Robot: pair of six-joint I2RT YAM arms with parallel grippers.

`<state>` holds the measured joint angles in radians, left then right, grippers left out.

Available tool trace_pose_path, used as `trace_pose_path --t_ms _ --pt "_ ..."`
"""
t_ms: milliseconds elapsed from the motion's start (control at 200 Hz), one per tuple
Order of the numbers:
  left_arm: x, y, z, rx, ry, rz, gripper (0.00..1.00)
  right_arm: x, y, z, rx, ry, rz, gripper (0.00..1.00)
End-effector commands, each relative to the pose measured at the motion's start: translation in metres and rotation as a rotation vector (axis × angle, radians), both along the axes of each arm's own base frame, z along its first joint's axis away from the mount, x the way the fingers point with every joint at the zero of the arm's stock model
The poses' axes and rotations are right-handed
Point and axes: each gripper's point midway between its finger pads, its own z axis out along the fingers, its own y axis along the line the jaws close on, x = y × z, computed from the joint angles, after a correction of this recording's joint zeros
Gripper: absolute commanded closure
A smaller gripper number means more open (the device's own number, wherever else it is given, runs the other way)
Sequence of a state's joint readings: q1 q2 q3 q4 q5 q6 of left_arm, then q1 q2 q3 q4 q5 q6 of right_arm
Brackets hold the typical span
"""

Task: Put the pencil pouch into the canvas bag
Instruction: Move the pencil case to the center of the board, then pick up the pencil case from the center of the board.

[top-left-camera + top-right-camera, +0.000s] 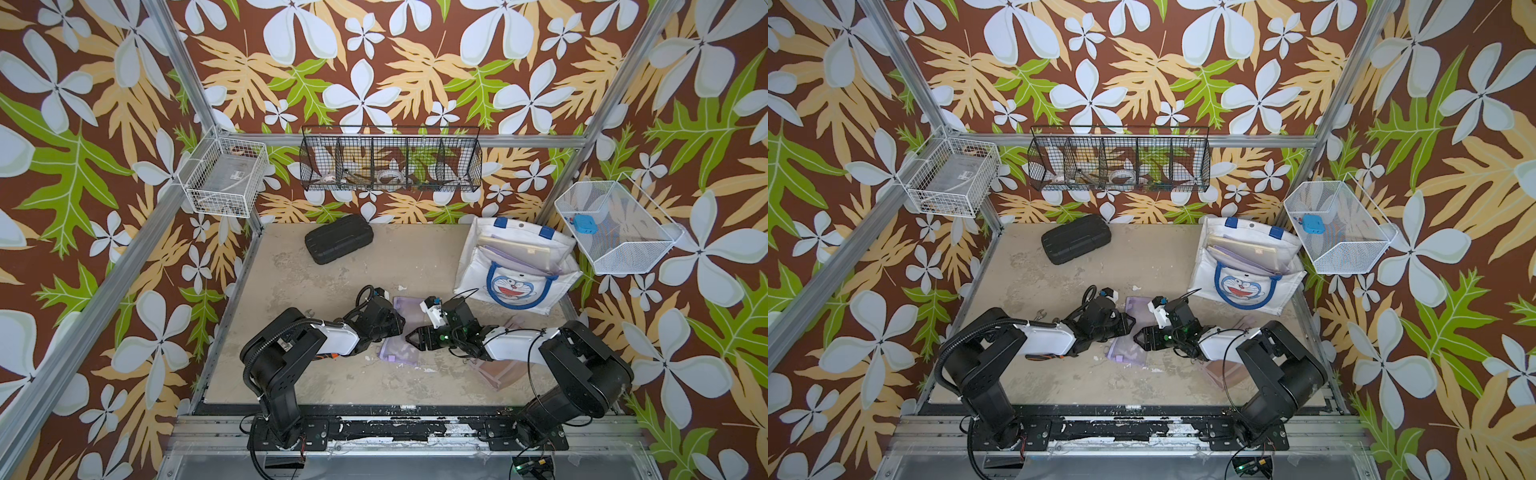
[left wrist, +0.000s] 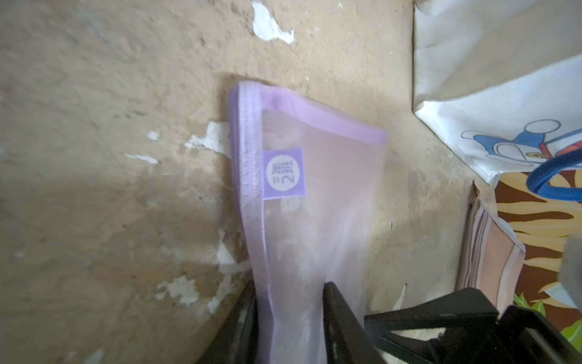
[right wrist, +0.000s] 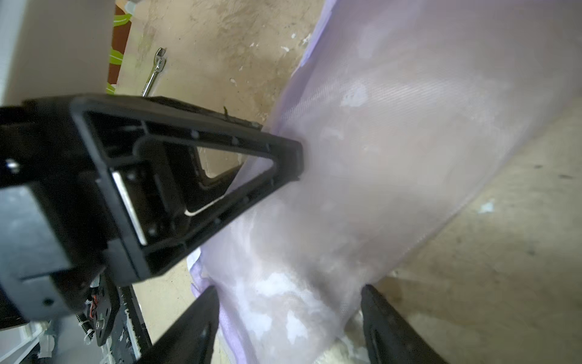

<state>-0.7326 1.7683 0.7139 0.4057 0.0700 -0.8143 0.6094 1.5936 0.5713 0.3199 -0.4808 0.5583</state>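
The pencil pouch is a flat, see-through purple mesh pouch lying mid-table in both top views, between my two grippers. My left gripper comes at it from the left. In the left wrist view its jaws are closing on the gathered pouch. My right gripper faces it from the right. In the right wrist view it stands open, astride the pouch's end. The canvas bag, white with blue handles and a cat face, stands open at the back right.
A black hard case lies at the back left. A small wrench lies behind the left arm. A pink folder lies under the right arm. The canvas bag holds folders. Wire baskets hang on the walls.
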Motion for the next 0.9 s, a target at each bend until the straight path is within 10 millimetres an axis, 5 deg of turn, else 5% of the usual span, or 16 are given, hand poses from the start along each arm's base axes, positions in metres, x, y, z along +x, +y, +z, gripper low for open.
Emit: trace_pose_path --t_ms 0,150,285,380,510,696,791,896 --pt "-0.029 0.014 -0.032 0.08 0.161 -0.016 0.74 -0.011 -0.004 -0.012 -0.029 0.067 -0.001 0.29" --pt "-0.025 0.019 -0.022 0.087 0.135 -0.001 1.0 -0.012 -0.009 -0.012 -0.052 0.055 -0.004 0.3" --pt "-0.016 0.029 -0.001 0.078 0.082 0.023 1.0 -0.014 -0.014 0.001 -0.063 0.022 -0.001 0.28" --pt "-0.008 0.043 0.026 0.055 0.024 0.049 1.0 -0.015 -0.018 0.028 -0.044 -0.047 0.003 0.21" --pt "-0.003 0.054 0.082 -0.067 -0.101 0.055 1.0 -0.012 -0.019 0.095 0.041 -0.196 0.009 0.11" --pt "-0.013 0.042 0.183 -0.294 -0.355 -0.038 1.0 -0.014 -0.006 0.189 0.18 -0.391 0.093 0.09" --pt "-0.023 0.04 0.228 -0.421 -0.464 -0.073 1.0 -0.016 0.001 0.212 0.226 -0.423 0.133 0.09" --pt "-0.033 0.04 0.256 -0.5 -0.534 -0.105 1.0 -0.017 0.008 0.221 0.267 -0.414 0.16 0.11"
